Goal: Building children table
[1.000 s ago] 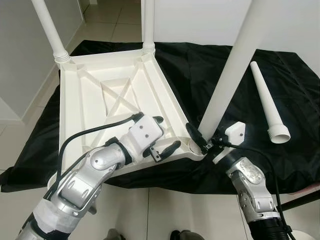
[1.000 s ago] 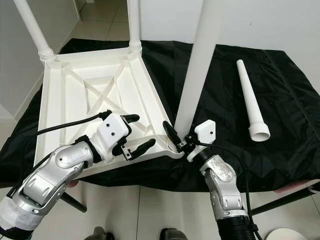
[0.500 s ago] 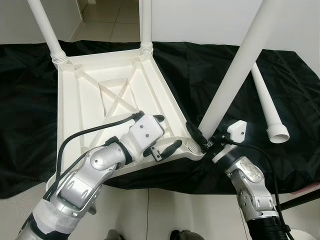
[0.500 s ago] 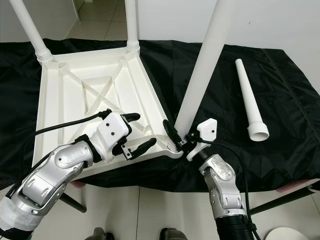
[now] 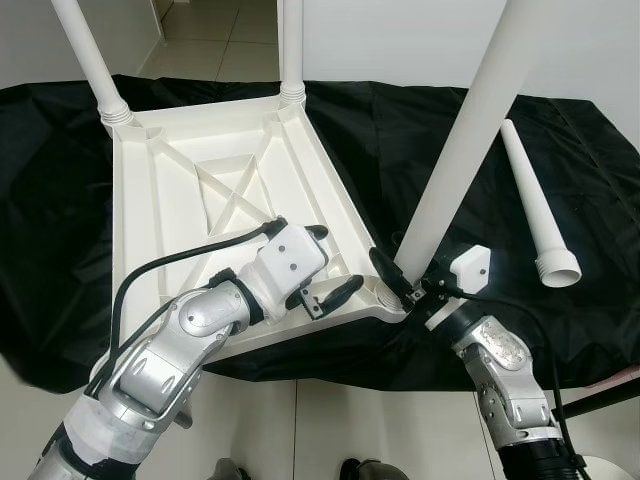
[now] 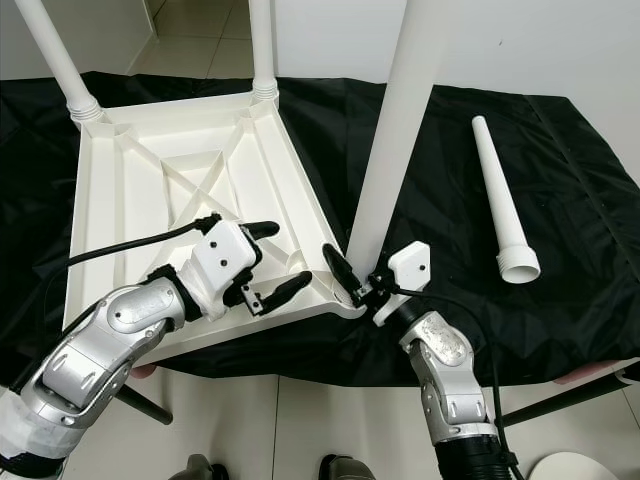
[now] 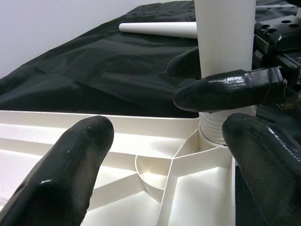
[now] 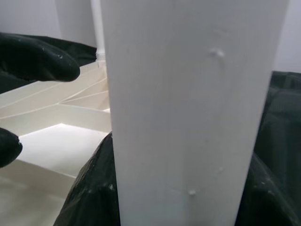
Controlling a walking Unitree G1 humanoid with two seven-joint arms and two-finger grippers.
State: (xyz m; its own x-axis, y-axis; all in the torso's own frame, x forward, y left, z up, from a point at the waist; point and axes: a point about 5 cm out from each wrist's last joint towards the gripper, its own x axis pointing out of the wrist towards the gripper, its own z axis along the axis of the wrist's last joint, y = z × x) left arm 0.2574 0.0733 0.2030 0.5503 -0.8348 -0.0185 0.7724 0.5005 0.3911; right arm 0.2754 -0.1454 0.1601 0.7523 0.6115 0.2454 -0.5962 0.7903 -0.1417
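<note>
Upturned on a black cloth (image 5: pixel 360 130) lay the white children's table top (image 5: pixel 190 200), its ribbed underside facing up. Two white legs (image 5: pixel 95 60) stood in the sockets at its far corners. A third leg (image 5: pixel 460 140) rose from the near right corner socket (image 5: pixel 392 298), leaning slightly away to the right, its threaded end seated at the socket in the left wrist view.

The right gripper (image 5: pixel 412 286) had its two black fingers closed around the base of this leg, just above the socket; in the right wrist view the leg (image 8: pixel 197 113) stood between the fingers. The left gripper (image 5: pixel 330 268) hovered over the near rim of the table top, just beside that corner, its fingers (image 7: pixel 70 169) spread apart and holding nothing.

A fourth leg (image 5: pixel 535 205) lay loose on the cloth to the right, well apart from the table top, its wider threaded end toward the robot. Pale tiled floor (image 5: pixel 210 40) showed beyond the cloth.
</note>
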